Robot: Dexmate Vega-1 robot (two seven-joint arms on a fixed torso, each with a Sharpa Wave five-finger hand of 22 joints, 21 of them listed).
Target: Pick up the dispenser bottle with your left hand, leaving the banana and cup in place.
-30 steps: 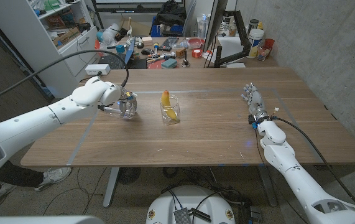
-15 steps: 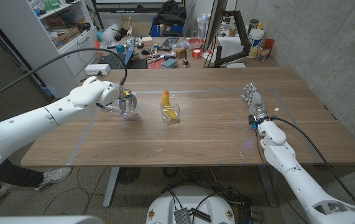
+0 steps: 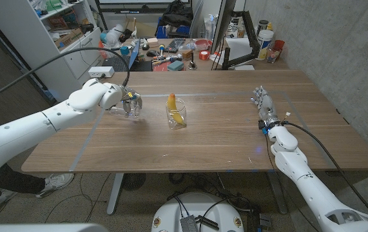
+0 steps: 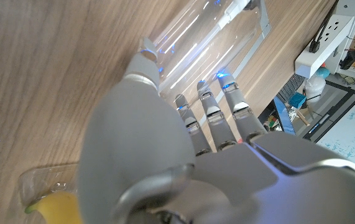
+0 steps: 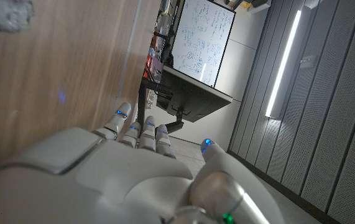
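Note:
My left hand (image 3: 120, 100) grips the clear dispenser bottle (image 3: 132, 106) at the table's left middle, and the bottle hangs a little above the wood. In the left wrist view the fingers (image 4: 208, 115) wrap the clear bottle (image 4: 196, 37). A clear cup (image 3: 176, 117) with a yellow banana (image 3: 174, 108) standing in it sits at the table's middle, a short way to the right of the bottle. The cup's rim (image 4: 43, 186) and the banana (image 4: 56, 208) also show beside my left hand (image 4: 165, 143). My right hand (image 3: 263, 104) stands on its edge at the right, holding nothing, fingers apart.
The wooden table (image 3: 222, 138) has tape lines across it. Behind its far edge lies a cluttered desk (image 3: 171, 51) with a monitor arm (image 3: 235, 58). A shelf unit (image 3: 55, 32) stands at the back left. The right wrist view has my right hand (image 5: 133, 174) over the wood.
My left hand has risen slightly and drawn a bit to the left with the bottle in it. The cup, the banana and the right hand have stayed put.

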